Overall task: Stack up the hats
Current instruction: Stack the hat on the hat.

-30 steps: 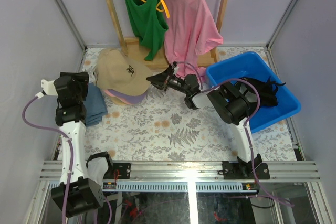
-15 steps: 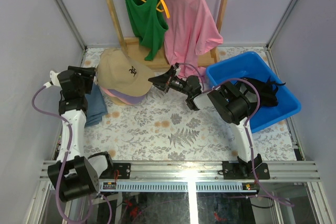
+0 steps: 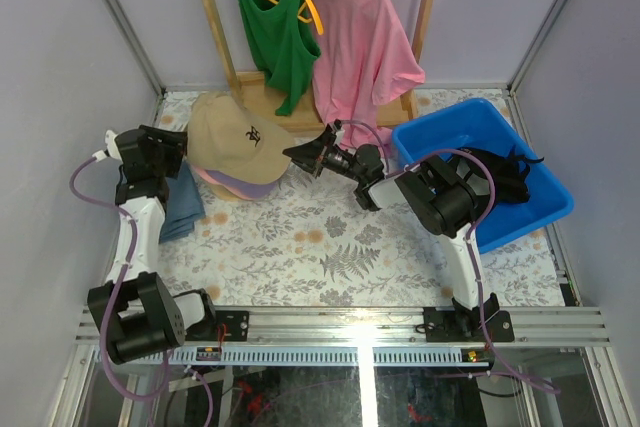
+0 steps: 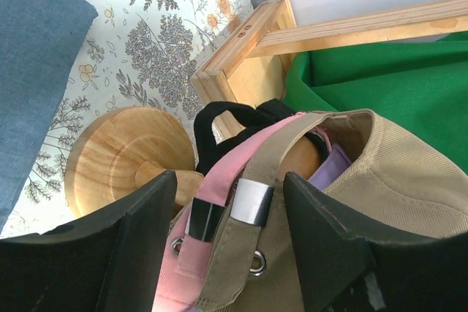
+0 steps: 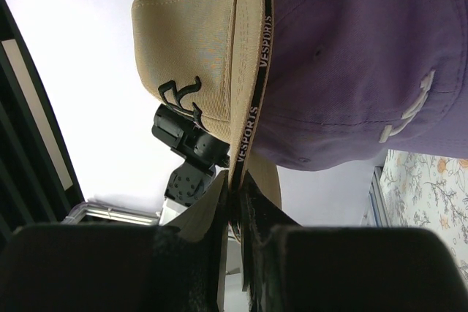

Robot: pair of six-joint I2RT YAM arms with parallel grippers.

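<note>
A tan cap (image 3: 232, 135) tops a stack over a lavender cap (image 3: 246, 187) and a pink one on a round wooden stand (image 4: 121, 157). My right gripper (image 3: 300, 154) is shut on the tan cap's brim (image 5: 248, 126), with the lavender cap (image 5: 365, 56) right beside it. At the back of the stack my left gripper (image 3: 183, 143) is open. Its fingers (image 4: 139, 242) straddle the tan strap with its metal buckle (image 4: 251, 202) and the pink strap (image 4: 219, 180) without pinching them. A black hat (image 3: 505, 175) lies in the blue bin (image 3: 450, 129).
A denim-blue fabric piece (image 3: 181, 203) lies left of the stack, under my left arm. A wooden rack (image 3: 262, 95) at the back holds a green tank top (image 3: 272, 32) and a pink T-shirt (image 3: 360, 42). The rack's base frame (image 4: 245, 38) is close behind the stand.
My left gripper has moved right and back, up to the rear straps of the cap stack, and its jaws have narrowed a little. The right gripper has shifted slightly, still gripping the brim.
</note>
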